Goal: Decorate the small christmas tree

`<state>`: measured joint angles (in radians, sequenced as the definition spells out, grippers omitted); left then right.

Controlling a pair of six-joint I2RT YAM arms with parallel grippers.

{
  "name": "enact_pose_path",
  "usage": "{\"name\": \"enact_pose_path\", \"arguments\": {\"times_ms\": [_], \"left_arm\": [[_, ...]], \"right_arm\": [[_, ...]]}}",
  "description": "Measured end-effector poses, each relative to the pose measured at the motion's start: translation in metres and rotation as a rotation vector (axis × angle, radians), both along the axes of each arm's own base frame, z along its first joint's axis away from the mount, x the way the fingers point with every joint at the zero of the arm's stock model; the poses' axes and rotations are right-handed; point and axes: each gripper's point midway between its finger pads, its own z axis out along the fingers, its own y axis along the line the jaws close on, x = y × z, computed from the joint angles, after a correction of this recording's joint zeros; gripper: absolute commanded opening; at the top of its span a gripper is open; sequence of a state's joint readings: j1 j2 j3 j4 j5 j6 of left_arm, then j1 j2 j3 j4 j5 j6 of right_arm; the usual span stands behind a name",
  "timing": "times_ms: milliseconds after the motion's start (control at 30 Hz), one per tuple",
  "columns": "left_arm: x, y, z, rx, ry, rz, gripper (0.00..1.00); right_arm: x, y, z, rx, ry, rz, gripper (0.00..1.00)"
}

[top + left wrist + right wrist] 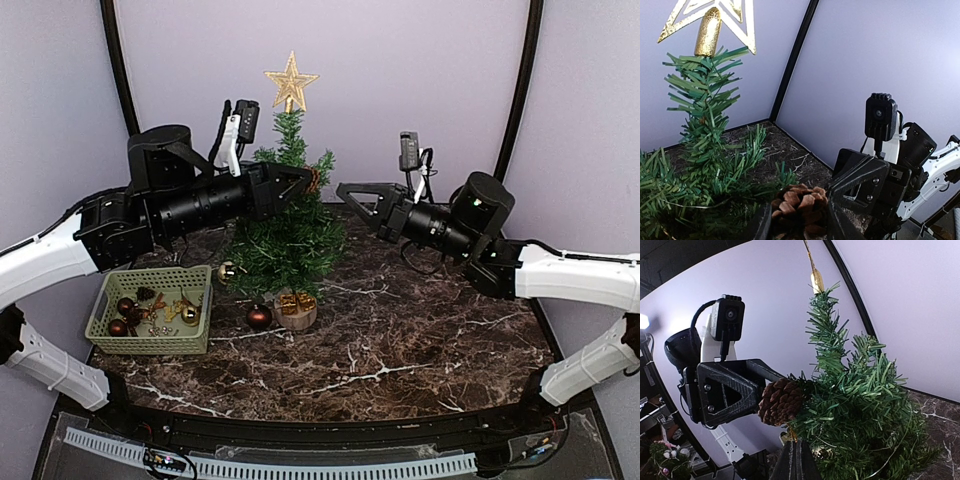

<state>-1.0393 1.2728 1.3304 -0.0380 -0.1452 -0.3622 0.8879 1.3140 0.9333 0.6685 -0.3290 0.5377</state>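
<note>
Small christmas tree: dark green, with bristly flat-cut needles that look like plastic, and branches widening toward the bottom. It stands upright at the back middle of the table, a dark brown slab with white marble veining. The foot is a round, pale wooden stump. A small gold gift box sits at the trunk, on top of the stump.

Star: flat, gold and glittery, an open outline on a gold sleeve over the tree's tip.

Pine cone: brown and oval, with woody overlapping scales. It is in among the needles on the tree's upper right side, below the top spire.

Left gripper: black, with angular hard-plastic fingers. It is clamped on the pine cone, one finger on either side, and reaches in from the tree's left across the upper branches.

Right gripper: same black build, fingers pressed together. It sits just right of the tree at the cone's height, tip pointing at the branches. It is apart from the cone; whether it touches the needle tips cannot be told.

Basket: pale green plastic, rectangular, with slotted walls. It sits down and to the left of the tree and holds glossy brown and gold baubles.

Brown ball: glossy, on the table just left of the stump.

Gold ball: at the tree's lower left branches; hung or lying, cannot tell.
</note>
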Motion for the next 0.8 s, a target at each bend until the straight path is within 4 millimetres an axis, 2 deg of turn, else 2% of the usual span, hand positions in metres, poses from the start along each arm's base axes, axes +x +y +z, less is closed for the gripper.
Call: {"name": "enact_pose_path", "arguments": {"times_ms": [400,800], "left_arm": [[-0.0024,-0.002,0.0002,-0.002,0.0,-0.016,0.37],[-0.0006,-0.0008,0.0013,-0.004,-0.004,-0.003,0.37]], "right_arm": [[-0.0014,0.0071,-0.0027,-0.01,-0.003,0.034,0.0],[0.0042,0.0078,0.0048,-0.003,-0.012,0.007,0.0]]}}
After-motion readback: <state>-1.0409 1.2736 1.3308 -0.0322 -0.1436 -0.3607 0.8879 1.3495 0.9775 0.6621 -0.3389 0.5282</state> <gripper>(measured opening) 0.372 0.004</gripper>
